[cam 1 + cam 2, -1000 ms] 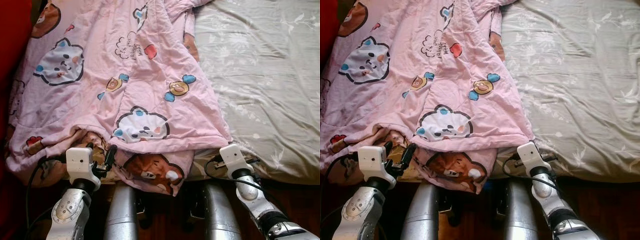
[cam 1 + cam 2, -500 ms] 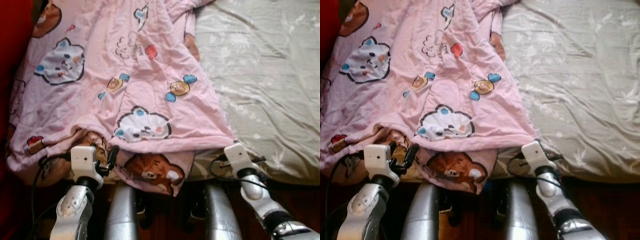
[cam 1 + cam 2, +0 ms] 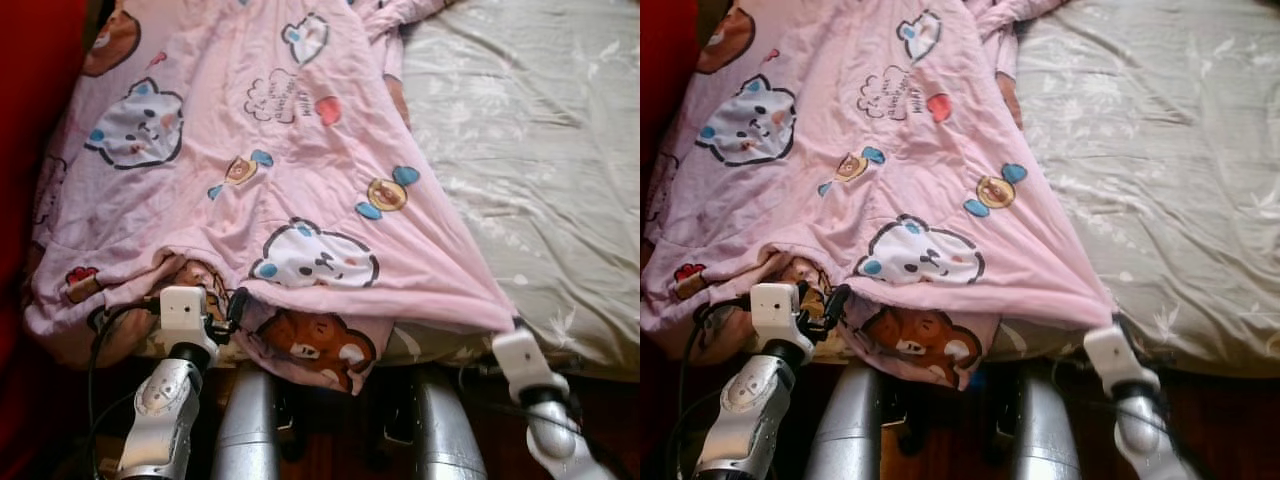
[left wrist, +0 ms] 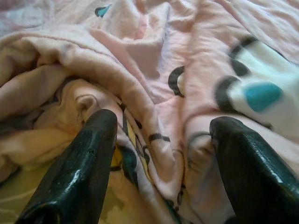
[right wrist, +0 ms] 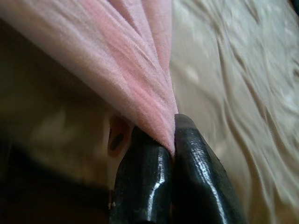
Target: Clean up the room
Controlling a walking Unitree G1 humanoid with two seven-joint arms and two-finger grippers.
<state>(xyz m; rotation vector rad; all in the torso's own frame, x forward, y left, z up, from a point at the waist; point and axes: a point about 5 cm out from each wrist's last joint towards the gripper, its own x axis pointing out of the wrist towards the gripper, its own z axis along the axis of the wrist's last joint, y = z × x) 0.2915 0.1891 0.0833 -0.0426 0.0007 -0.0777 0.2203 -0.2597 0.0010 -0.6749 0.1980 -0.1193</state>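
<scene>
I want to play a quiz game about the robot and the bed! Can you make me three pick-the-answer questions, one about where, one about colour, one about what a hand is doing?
1. Where does the blanket lie on the bed?
A. on the robot's left side
B. on the robot's right side
C. on the floor

2. What colour is the sheet?
A. red
B. pale grey-green
C. blue

3. What is the right hand doing?
A. hanging open
B. pinching the blanket's edge
C. holding a pillow

Answers:
1. A, the pink cartoon blanket covers the left part, leaving the sheet bare on the right.
2. B, it is pale grey-green with a faint leaf print.
3. B, the wrist view shows pink cloth squeezed between its shut fingers; the left hand is open at the folds.
</scene>
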